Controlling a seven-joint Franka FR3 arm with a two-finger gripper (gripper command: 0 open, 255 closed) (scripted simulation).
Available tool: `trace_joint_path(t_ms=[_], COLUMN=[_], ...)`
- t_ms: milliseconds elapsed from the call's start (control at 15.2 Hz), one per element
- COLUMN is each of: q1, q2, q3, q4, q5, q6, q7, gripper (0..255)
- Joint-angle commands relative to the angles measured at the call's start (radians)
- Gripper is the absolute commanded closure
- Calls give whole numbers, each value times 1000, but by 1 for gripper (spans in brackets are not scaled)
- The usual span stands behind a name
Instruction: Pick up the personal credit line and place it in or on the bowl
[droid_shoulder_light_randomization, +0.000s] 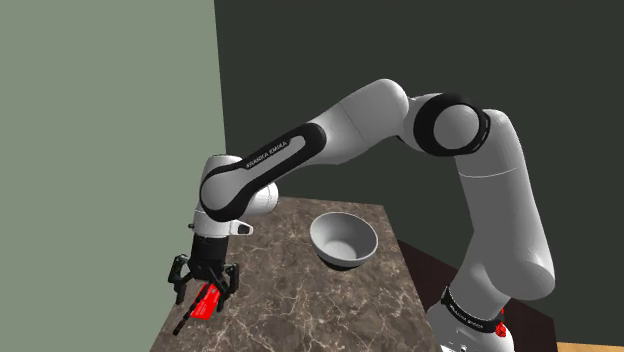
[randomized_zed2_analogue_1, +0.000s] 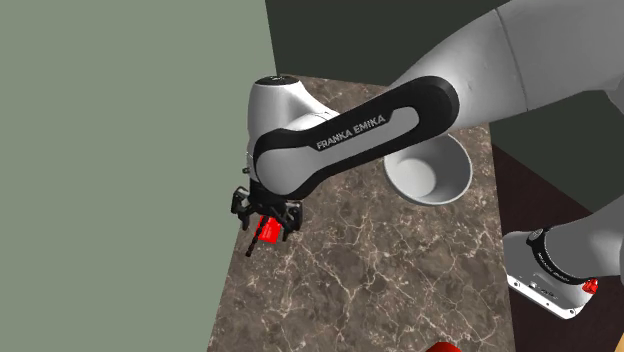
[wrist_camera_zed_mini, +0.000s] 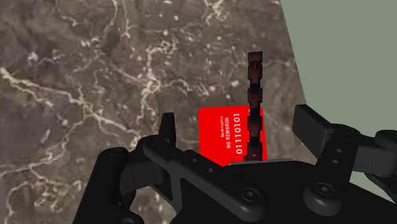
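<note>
Straddling the red card (wrist_camera_zed_mini: 219, 137), which lies flat near the edge of the marbled table (droid_shoulder_light_randomization: 300, 300), well apart from the white bowl (droid_shoulder_light_randomization: 345, 255), the gripper (wrist_camera_zed_mini: 239, 122) is set low, fingers spread wide with nothing clasped, seemingly so a grasp can be closed.

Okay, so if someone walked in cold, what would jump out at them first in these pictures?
Most likely the bright red card, lying near the edge of the dark marbled table. The black gripper is open right above it, a finger on either side, not touching. Next comes the pale bowl, standing empty further in on the table, and the big white arm arching over it all.
</note>
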Motion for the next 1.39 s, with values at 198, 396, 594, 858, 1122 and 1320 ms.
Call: trace_joint_path(t_ms=[198, 396, 594, 858, 1122, 1320], q1=[15, 15, 15, 14, 17, 12], q2=[24, 24, 24, 23, 28, 6], q3=[0, 0, 0, 0, 0, 2], q4=[1, 1, 1, -1, 1, 2], q5=[-1, -1, -1, -1, -1, 0], q6=[28, 28, 28, 28, 32, 11], q7=[1, 1, 1, 0, 1, 10], gripper=[0, 0, 255, 255, 255, 255])
